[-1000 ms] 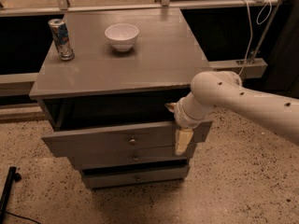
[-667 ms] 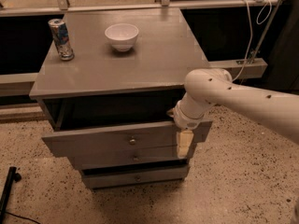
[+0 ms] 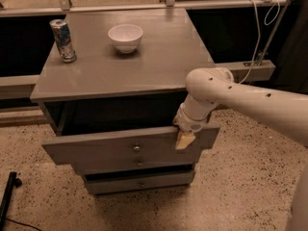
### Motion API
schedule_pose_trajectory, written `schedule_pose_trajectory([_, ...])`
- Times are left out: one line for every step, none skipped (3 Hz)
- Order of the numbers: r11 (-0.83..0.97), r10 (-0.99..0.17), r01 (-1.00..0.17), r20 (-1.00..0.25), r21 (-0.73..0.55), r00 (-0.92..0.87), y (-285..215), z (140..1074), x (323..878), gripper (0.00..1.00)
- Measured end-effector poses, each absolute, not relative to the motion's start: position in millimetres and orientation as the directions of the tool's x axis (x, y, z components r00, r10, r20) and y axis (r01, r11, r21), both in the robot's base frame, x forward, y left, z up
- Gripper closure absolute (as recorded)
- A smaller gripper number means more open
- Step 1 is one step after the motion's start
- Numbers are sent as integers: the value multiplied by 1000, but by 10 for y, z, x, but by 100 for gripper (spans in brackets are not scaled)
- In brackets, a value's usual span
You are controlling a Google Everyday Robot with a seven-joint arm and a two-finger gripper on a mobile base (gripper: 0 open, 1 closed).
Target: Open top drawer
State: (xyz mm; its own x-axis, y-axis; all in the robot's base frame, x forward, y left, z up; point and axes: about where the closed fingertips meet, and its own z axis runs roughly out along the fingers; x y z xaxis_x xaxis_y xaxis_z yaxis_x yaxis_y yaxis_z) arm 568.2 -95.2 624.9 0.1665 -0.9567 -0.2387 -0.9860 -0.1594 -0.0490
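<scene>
The top drawer [image 3: 96, 150] of a grey cabinet is pulled partly out, with a dark gap above its front. Its small round metal knob [image 3: 136, 148] sits at the centre of the front. My gripper [image 3: 185, 136] is at the top edge of the drawer front, right of the knob, with its tan tip hanging over the face. The white arm [image 3: 240, 97] comes in from the right.
Two narrower drawers, a middle one [image 3: 110, 166] and a bottom one [image 3: 139, 183], sit below. On the cabinet top [image 3: 120, 71] stand a drink can [image 3: 63, 40] and a white bowl [image 3: 125, 36]. A black pole [image 3: 8, 196] lies at bottom left. A cable [image 3: 255, 47] hangs at right.
The arm's elbow has shifted a little to the left. The gripper stays on the drawer's top edge and the drawer front has barely moved.
</scene>
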Motion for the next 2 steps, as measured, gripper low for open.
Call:
schedule_pose_trajectory([-159, -957, -986, -239, -49, 167, -951, 6291, 5698, 49])
schedule_pose_trajectory([-226, -943, -974, -243, -24, 225, -860, 6533, 5642, 52])
